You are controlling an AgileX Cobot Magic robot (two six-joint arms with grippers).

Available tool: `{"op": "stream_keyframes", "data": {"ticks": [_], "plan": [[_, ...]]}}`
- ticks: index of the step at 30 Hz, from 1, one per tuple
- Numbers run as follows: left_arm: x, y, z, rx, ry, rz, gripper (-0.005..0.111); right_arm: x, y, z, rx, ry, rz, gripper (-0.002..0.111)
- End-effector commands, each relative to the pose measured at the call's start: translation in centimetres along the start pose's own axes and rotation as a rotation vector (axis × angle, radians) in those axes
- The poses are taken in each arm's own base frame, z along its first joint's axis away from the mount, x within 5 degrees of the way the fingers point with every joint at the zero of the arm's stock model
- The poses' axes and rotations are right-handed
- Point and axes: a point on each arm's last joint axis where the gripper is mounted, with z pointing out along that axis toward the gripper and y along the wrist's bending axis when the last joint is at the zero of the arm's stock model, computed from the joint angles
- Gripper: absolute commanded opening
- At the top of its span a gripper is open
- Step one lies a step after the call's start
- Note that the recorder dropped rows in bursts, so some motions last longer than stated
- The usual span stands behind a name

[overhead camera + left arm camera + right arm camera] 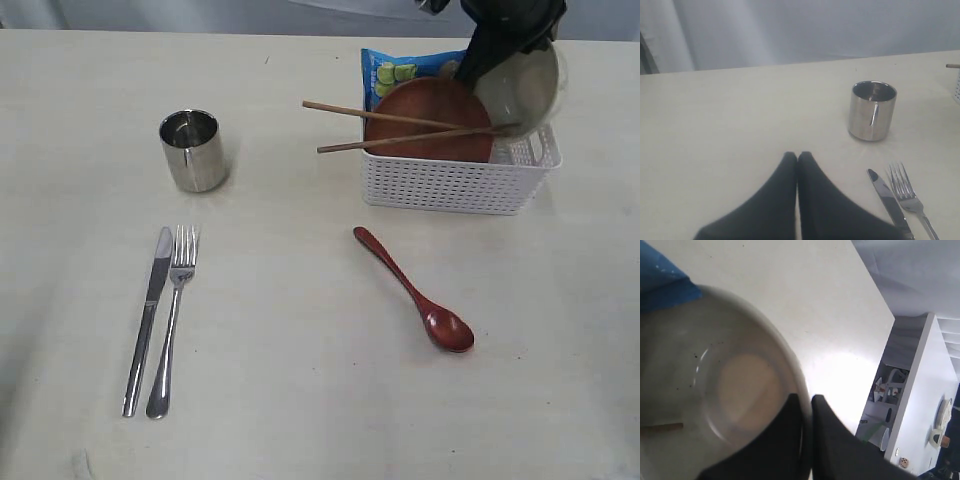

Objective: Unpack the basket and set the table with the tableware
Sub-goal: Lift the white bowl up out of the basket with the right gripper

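My right gripper (807, 397) is shut on the rim of the white bowl (715, 385), one finger inside and one outside. The bowl (525, 90) hangs tilted above the right end of the white basket (450, 185). The brown plate (425, 125) stands on edge in the basket, and two chopsticks (400, 120) lie across its rim, pointing left. On the table (300, 400) are the steel cup (193, 150), the knife (148, 320), the fork (172, 320) and the reddish-brown spoon (415, 292). My left gripper (798, 156) is shut and empty, held well away from the cup (871, 111).
A blue snack packet (400, 68) leans behind the plate in the basket. The knife (888, 200) and fork (907, 192) lie side by side. The basket stands close to the table's far edge.
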Motion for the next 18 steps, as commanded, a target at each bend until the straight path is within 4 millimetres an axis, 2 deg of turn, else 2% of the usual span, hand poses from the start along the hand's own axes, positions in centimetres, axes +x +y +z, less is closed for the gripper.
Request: {"op": "stream_keyframes", "data": {"ticks": [1, 5, 11, 18], "plan": [[0.0, 0.0, 0.0, 0.008, -0.009, -0.004, 0.0, 0.2, -0.9, -0.5, 0.027, -0.012, -0.017, 0.0], [0.0, 0.0, 0.0, 0.008, -0.009, -0.004, 0.0, 0.4, -1.3, -0.1, 0.026, -0.002, -0.018, 0.0], [0.0, 0.0, 0.0, 0.008, -0.009, -0.004, 0.0, 1.3, -2.8, 1.6, 0.026, 0.041, 0.017, 0.0], [0.0, -0.1, 0.0, 0.015, -0.009, -0.001, 0.0, 1.7, -3.7, 1.5, 0.033, 0.043, 0.038, 0.0]]}}
